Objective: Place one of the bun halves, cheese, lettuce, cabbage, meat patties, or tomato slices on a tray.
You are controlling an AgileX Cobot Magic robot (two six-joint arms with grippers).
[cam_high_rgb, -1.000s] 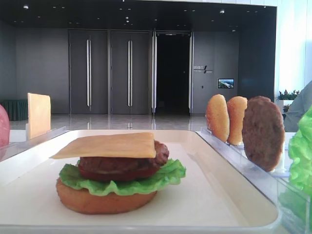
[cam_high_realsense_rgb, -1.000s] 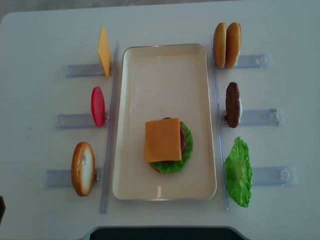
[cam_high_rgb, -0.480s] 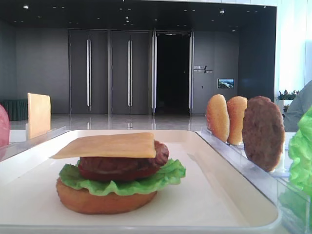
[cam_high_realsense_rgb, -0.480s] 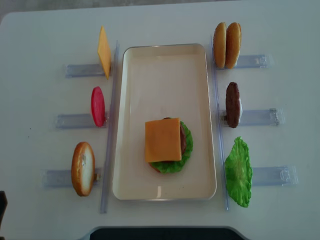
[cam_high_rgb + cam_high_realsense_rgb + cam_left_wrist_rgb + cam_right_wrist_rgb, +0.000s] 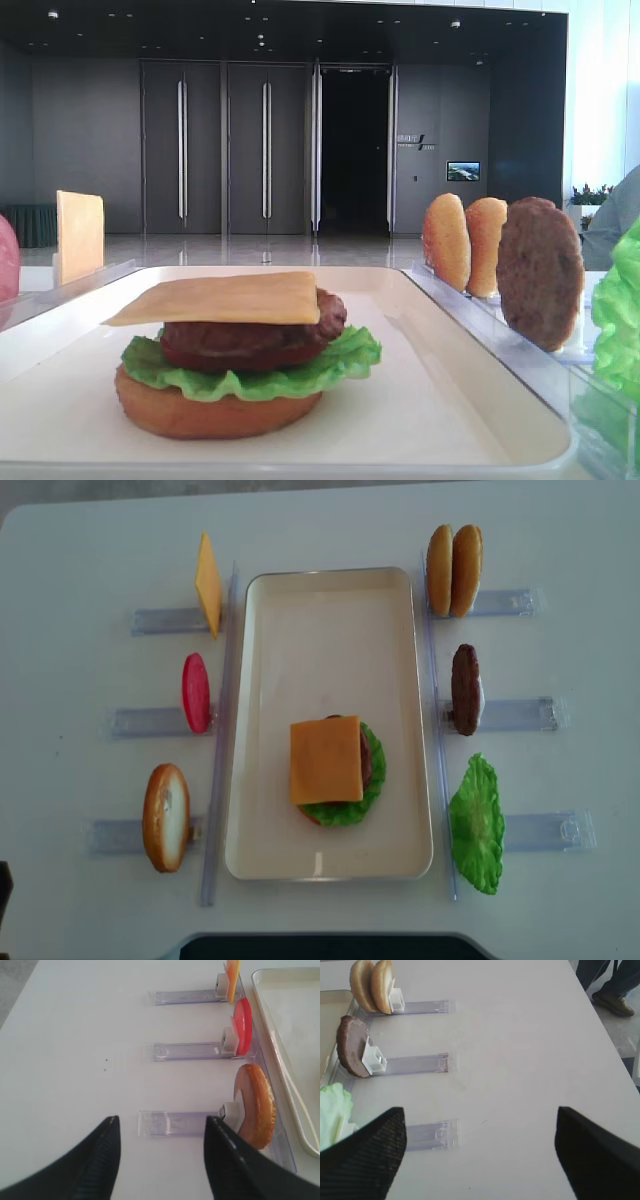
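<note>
The cheese (image 5: 325, 760) lay flat on top of a stack toward the near end of the tray (image 5: 330, 610); beneath it showed a dark patty (image 5: 255, 338), ruffled lettuce (image 5: 345, 362) and a bun base (image 5: 215, 412), the slice's corners overhanging on the left side. Outward from the tray, clear racks (image 5: 150, 620) held spares on edge: on the left, a second cheese slice (image 5: 207, 583) far, a tomato slice (image 5: 195, 692) in the middle, a bun half (image 5: 165, 817) near; on the right, two bun halves (image 5: 454, 570) far, a meat patty (image 5: 465, 689) in the middle, a lettuce leaf (image 5: 476, 823) near.

The left gripper (image 5: 162, 1160) hung over the table just to the left of the near bun's rack, its jaws spread with nothing between them; the right gripper (image 5: 480, 1150) hung well to the right of the lettuce rack, jaws likewise wide apart and empty.

From here the likely trouble, as I judge it, was the bun half: it stood on edge in a narrow clip, so a grasp taken off-centre could tip it or drag the light rack along the table; and setting it on the overhanging cheese could slide the slice or topple the stack if it came down askew.

Against the earlier frames, the food and racks lay unchanged; only a dark edge of the left arm (image 5: 3, 885) showed slightly differently at the near-left border of the overhead view, and the left jaws appeared to be narrowing a little.
</note>
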